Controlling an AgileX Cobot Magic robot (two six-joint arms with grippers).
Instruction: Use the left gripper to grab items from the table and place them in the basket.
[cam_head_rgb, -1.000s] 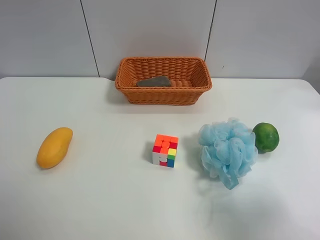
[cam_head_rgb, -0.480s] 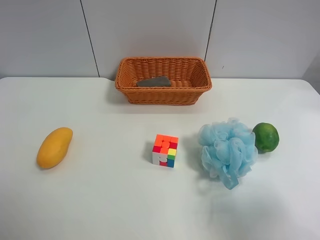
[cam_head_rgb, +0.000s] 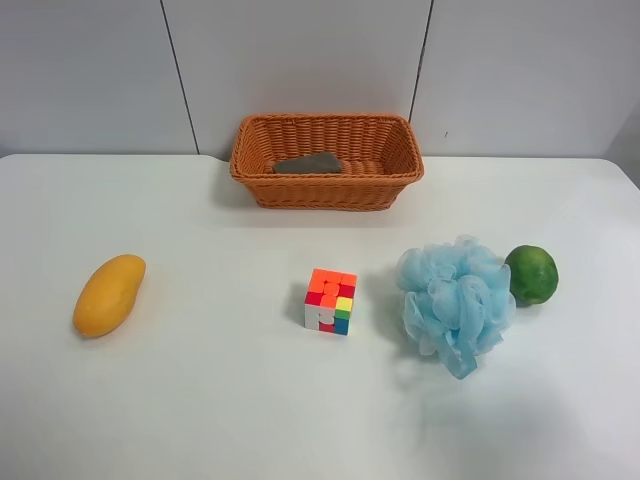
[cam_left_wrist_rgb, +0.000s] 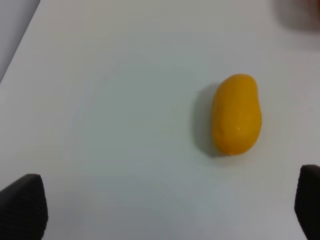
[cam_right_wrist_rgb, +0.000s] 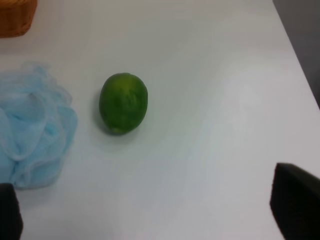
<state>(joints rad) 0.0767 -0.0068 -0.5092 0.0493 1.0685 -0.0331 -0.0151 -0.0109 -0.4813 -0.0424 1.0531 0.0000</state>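
Showing no legible writing: puzzle cube (cam_head_rgb: 330, 300), mango (cam_head_rgb: 108, 294), basket (cam_head_rgb: 326, 185).

Pale grey panelled wall (cam_head_rgb: 300, 60) with dark vertical seams.

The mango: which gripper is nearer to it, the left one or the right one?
Left. The left gripper hangs open just short of the mango; the right gripper is by the green fruit, where no mango shows.

basket (cam_head_rgb: 326, 190): woven wicker | puff (cam_head_rgb: 456, 300): mesh | mango (cam_head_rgb: 108, 293): smooth | table (cam_head_rgb: 200, 400): matt white
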